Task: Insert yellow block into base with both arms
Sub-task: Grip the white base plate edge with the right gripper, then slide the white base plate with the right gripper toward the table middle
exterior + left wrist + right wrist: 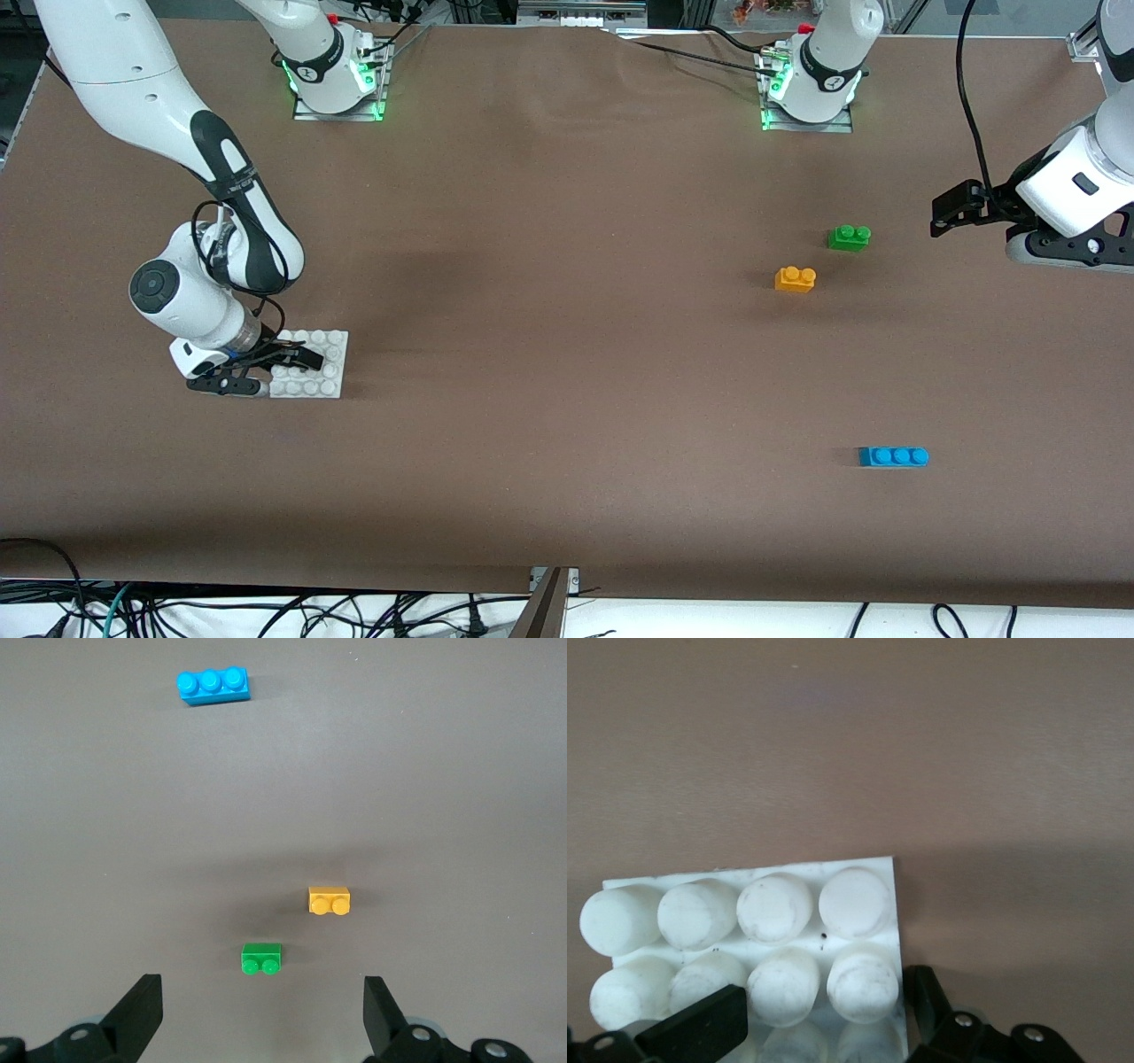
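The white studded base [326,340] lies flat at the right arm's end of the table. My right gripper [282,370] is down on it and shut on the base [780,904]: one finger sits against its outer edge, the other among its studs, with two studs between them [819,1014]. The yellow block [795,279] stands alone on the table toward the left arm's end, studs up. My left gripper [948,213] hangs open above the table at that end, holding nothing. In the left wrist view the yellow block [329,901] lies well ahead of the left gripper [261,997].
A green two-stud brick [849,237] sits beside the yellow block, a little farther from the front camera, closest to the left gripper [262,958]. A blue three-stud brick [893,456] lies nearer the front camera [213,685]. Brown cloth covers the table.
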Robot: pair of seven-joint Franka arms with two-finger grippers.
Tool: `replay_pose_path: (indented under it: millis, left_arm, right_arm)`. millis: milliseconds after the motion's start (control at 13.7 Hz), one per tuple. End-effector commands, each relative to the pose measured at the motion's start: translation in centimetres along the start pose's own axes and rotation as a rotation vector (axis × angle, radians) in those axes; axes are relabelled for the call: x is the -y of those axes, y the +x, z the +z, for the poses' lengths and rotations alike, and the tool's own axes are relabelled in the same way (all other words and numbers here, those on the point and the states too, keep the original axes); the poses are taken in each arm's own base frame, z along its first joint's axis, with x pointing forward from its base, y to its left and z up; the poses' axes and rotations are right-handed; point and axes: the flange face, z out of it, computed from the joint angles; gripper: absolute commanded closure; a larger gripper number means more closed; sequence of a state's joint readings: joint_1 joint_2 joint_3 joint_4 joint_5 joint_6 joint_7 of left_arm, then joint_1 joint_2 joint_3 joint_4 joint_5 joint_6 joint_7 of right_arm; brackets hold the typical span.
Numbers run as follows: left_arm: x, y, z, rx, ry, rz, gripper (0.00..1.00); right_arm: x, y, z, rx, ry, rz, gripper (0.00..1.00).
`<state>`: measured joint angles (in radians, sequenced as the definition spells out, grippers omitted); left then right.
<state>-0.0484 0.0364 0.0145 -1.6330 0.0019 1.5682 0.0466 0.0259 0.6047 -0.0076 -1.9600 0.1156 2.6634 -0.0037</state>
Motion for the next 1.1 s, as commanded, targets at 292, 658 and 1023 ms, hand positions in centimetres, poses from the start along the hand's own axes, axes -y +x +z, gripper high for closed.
replay_pose_path:
  millis: [292,658,1023]
  left_arm:
    - [0.3,-0.5,-0.6,0.001,-0.001,0.018,0.0]
    - [0.3,-0.4,-0.7,0.0,-0.001,0.018,0.0]
    - [0.3,-0.5,-0.6,0.001,-0.001,0.018,0.0]
  right_arm:
    - [5.6,0.8,-0.1,-0.027,0.047,0.014,0.14]
    - [13.3,-0.1,0.4,-0.026,0.061,0.017,0.13]
    - [20.0,-1.4,1.8,-0.018,0.071,0.086,0.13]
